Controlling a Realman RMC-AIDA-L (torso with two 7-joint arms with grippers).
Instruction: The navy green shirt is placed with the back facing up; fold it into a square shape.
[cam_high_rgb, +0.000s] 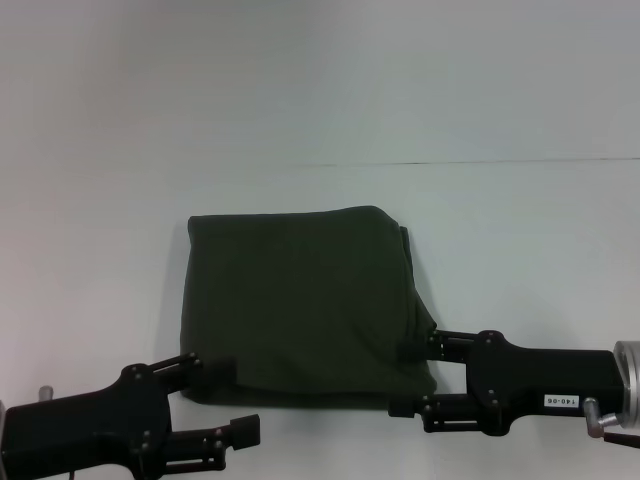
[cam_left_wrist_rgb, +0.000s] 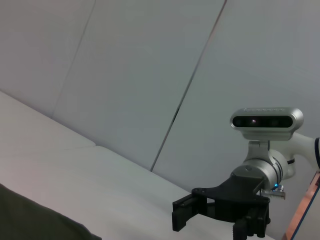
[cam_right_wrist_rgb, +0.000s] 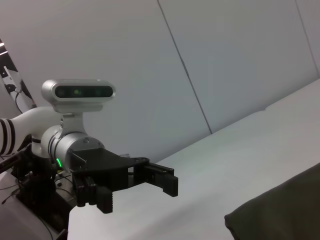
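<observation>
The navy green shirt (cam_high_rgb: 305, 305) lies on the white table (cam_high_rgb: 520, 250) already folded into a compact, nearly square bundle, its top edge straight, its layered edges stacked along the side nearest the right arm, and its near corner on that side rounded and slightly puffed. The right gripper (cam_high_rgb: 408, 380) sits at that near corner of the shirt — its upper finger (cam_high_rgb: 415, 350) touches or presses into the cloth edge while the lower finger lies just past the shirt's near hem on the bare table; the two fingers stand well apart, released, with nothing pinched between them. The left gripper (cam_high_rgb: 222, 398) is at the shirt's opposite near corner, one finger reaching to the hem and the other angled out over the table just in front of the shirt — spread as well, holding nothing. In the left wrist view a dark corner of the shirt (cam_left_wrist_rgb: 40, 220) shows low in the picture, with the right gripper (cam_left_wrist_rgb: 220, 210) farther off, its fingers apart. The right wrist view shows another corner of the shirt (cam_right_wrist_rgb: 280, 210) on the table and, beyond the shirt, the left gripper (cam_right_wrist_rgb: 135, 187) with its wrist camera (cam_right_wrist_rgb: 77, 92) above, fingers parted.
</observation>
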